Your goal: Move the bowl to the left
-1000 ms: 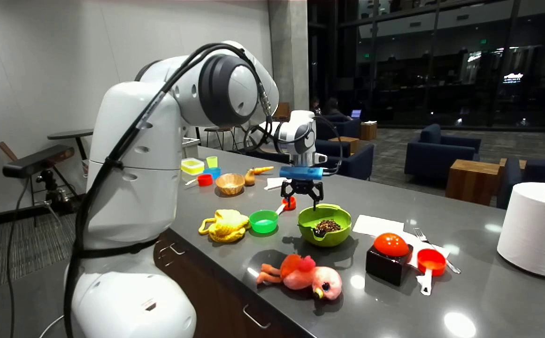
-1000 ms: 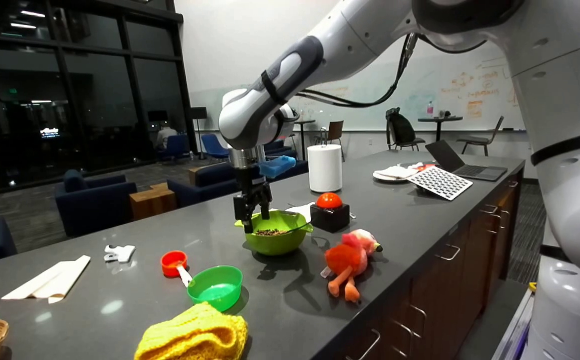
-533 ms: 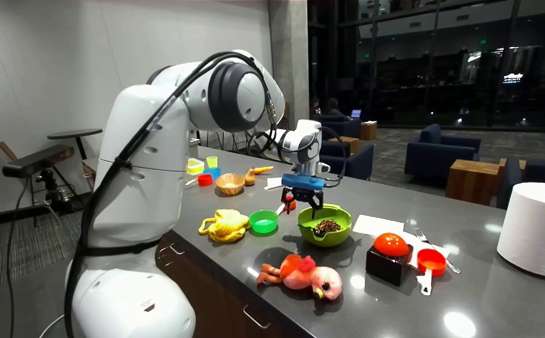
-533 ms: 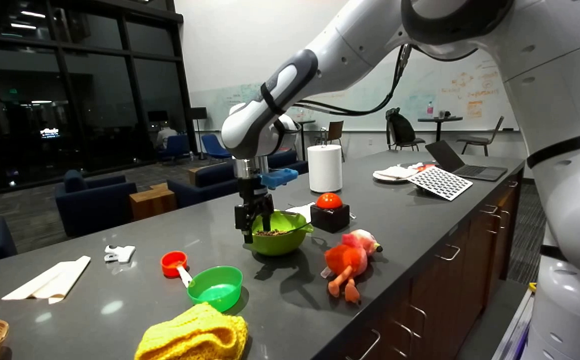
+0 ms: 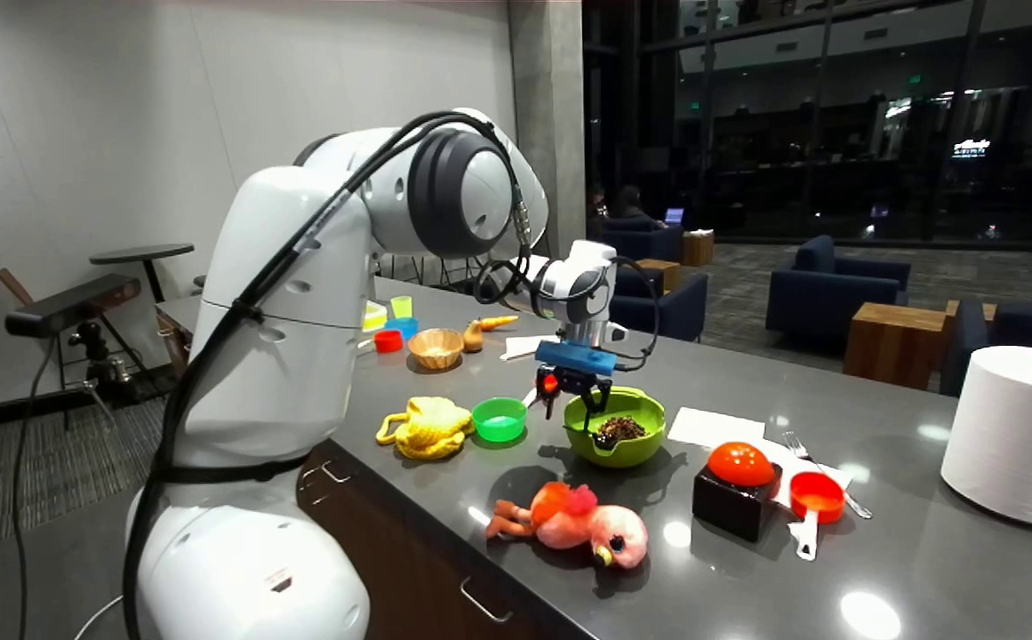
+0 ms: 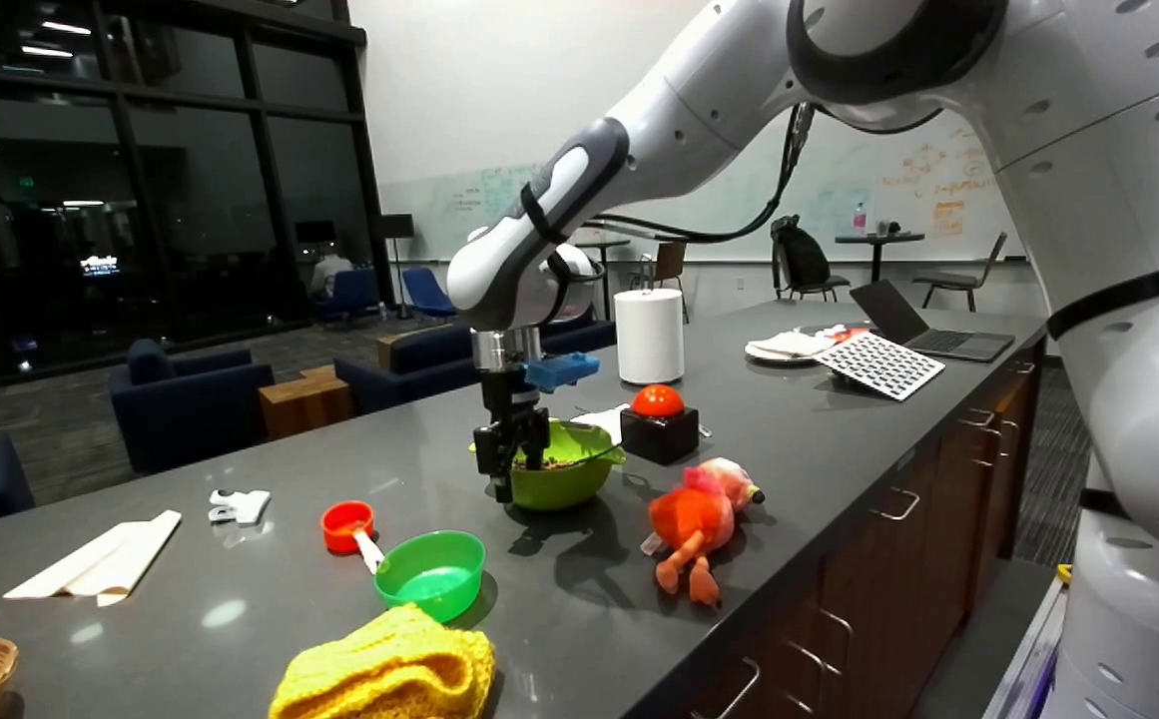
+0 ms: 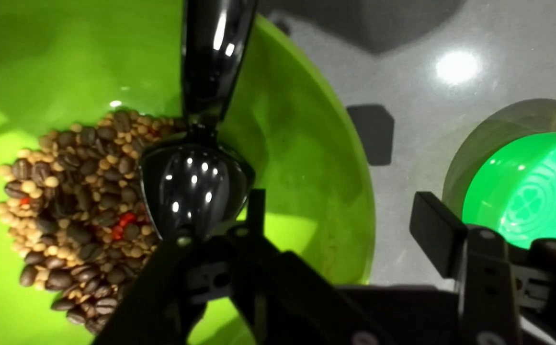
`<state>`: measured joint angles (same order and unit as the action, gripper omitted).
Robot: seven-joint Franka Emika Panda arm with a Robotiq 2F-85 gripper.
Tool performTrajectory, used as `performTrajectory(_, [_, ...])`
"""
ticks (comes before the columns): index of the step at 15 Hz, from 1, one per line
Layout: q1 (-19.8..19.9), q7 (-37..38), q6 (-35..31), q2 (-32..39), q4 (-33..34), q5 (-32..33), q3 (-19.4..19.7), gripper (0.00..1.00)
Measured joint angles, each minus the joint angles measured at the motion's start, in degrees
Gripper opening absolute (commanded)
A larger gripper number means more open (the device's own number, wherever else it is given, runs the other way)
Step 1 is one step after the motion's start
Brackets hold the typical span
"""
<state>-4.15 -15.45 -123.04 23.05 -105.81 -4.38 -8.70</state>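
Note:
The lime-green bowl [image 5: 618, 456] stands upright on the grey counter in both exterior views [image 6: 564, 489]. In the wrist view its inner wall [image 7: 306, 158] fills the left half. It holds dark beans and pale grains [image 7: 91, 239] and a black spoon [image 7: 194, 179]. My gripper [image 5: 569, 419] is open over the bowl's rim, also in an exterior view [image 6: 519, 481]. In the wrist view the gripper [image 7: 346, 221] straddles the rim: one finger is inside the bowl near the spoon, the other outside over the counter. Both fingers look apart from the wall.
A bright-green cup [image 5: 500, 420] with a red scoop [image 6: 347, 527] next to it stands beside the bowl, near the outer finger. A yellow cloth [image 5: 428, 428] lies beyond the cup. A flamingo plush [image 5: 569, 526] and a black box with a red button [image 5: 733, 502] are close to the bowl.
My gripper has moved down from above the bowl, so one finger is now inside the rim and one outside. The bowl has not moved. The fingers have stayed open.

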Motion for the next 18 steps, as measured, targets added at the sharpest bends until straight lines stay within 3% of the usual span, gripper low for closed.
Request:
performTrajectory(6, [0.0, -0.1, 0.0, 0.2, 0.0, -0.3, -0.1, 0.02])
performTrajectory(18, [-1.2, 5.0, 1.2, -2.8, 0.1, 3.2, 0.2, 0.01])
